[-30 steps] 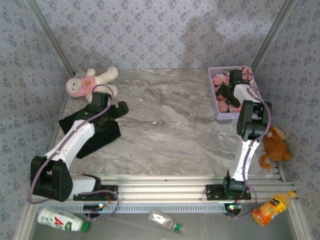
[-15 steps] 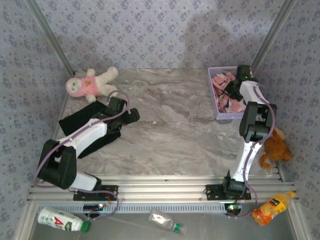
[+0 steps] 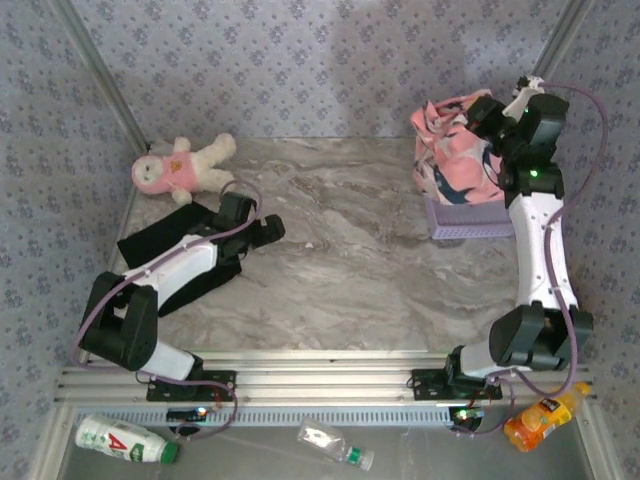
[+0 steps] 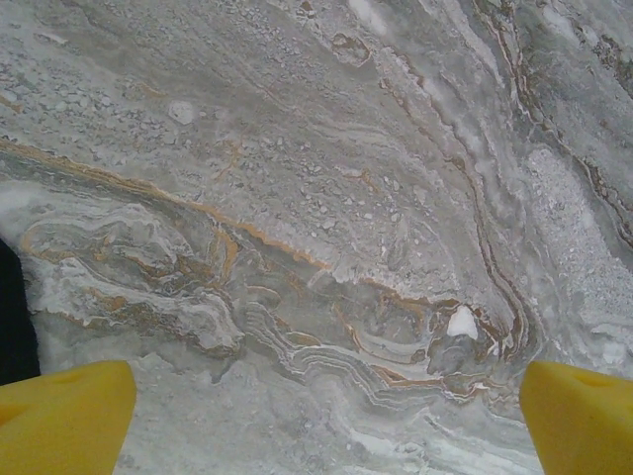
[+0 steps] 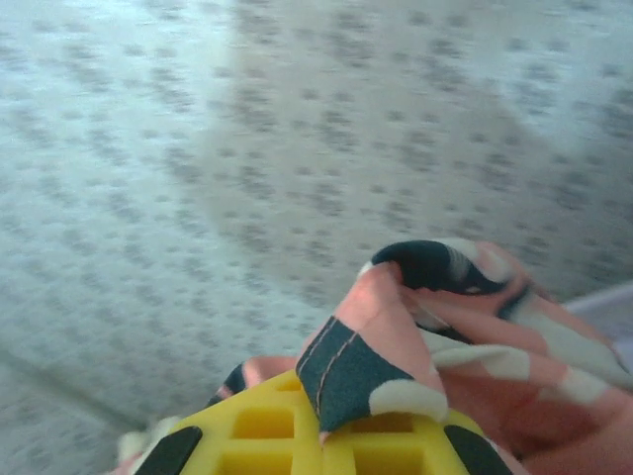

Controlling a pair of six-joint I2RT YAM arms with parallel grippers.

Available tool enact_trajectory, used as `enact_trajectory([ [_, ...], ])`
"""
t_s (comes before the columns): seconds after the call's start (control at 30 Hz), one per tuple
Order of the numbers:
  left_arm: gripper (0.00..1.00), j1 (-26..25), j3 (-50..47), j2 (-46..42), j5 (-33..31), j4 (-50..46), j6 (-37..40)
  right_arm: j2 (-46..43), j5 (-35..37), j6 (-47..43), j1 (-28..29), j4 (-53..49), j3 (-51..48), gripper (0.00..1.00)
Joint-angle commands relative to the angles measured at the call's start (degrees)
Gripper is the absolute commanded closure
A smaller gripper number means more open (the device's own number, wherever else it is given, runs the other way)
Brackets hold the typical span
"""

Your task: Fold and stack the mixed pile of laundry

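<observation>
Broad bare marble across the middle of the table [image 3: 350, 270], walled on 3 sides. Along the left edge, black T-shirt [image 3: 145, 242] folded into a compact rectangle, partly under the left arm; plush toy [image 3: 180, 167] near the far left corner. Low over stone just beside the shirt, left gripper [image 3: 272, 230], jaws spread wide, holding nothing. In the far right corner, lavender basket [image 3: 465, 218]; pink printed garment [image 3: 455, 160] hanging above it, lower folds reaching the basket. High by the back wall [image 3: 300, 60], right gripper [image 3: 492, 115] clamped on that garment's hem.
</observation>
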Motion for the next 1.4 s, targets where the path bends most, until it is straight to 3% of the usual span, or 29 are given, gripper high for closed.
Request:
enact_trajectory([
  [0.0,0.0,0.0,2.2,0.4,0.0,1.2,-0.8,-3.3,-8.0,0.6,4.5,4.7,0.3,1.0],
  [0.23,0.0,1.7,1.9,-1.3,-3.4,-1.1,-1.9,-3.8,-13.7,-2.4,17.0,0.8,-0.6,1.0],
  [0.33,0.0,3.7,1.3,-3.2,-4.7,-2.4,-2.2,-3.3,-10.5,-3.1,21.9,0.9,-6.8,1.0],
  [0.4,0.0,4.8,0.8,-4.5,-5.1,-3.2,-2.3,-2.1,-8.8,-2.4,23.9,1.9,-12.8,0.94],
  [0.43,0.0,4.9,0.7,-5.1,-5.4,-3.6,-2.1,-1.5,-8.4,-1.2,24.4,2.8,-15.7,0.88],
  [0.5,0.0,4.9,0.4,-6.1,-5.5,-4.3,-1.7,1.2,-9.1,1.3,25.2,4.1,-22.0,0.6],
  [0.57,0.0,4.9,0.0,-6.5,-4.0,-4.3,-1.3,3.4,-10.4,2.3,25.9,4.4,-26.2,0.46],
  [0.7,0.0,4.2,-0.4,-5.0,1.0,-2.5,-0.1,4.0,-5.0,1.1,26.7,0.3,-30.4,0.39],
  [0.9,0.0,1.8,3.0,2.9,4.2,-1.1,1.1,3.2,11.2,-3.7,28.4,-7.0,-30.1,0.33],
  [1.13,0.0,1.5,12.7,12.5,7.5,2.4,-0.2,12.8,21.6,-9.1,28.7,-7.2,-20.8,0.25],
  [1.27,0.0,1.4,14.3,16.2,6.1,5.7,-0.1,21.1,22.3,-9.2,27.3,-8.5,-13.8,0.2],
  [1.37,0.0,1.1,16.2,20.3,9.4,6.6,-0.4,27.3,16.3,-7.9,26.1,-6.5,-11.9,0.19],
])
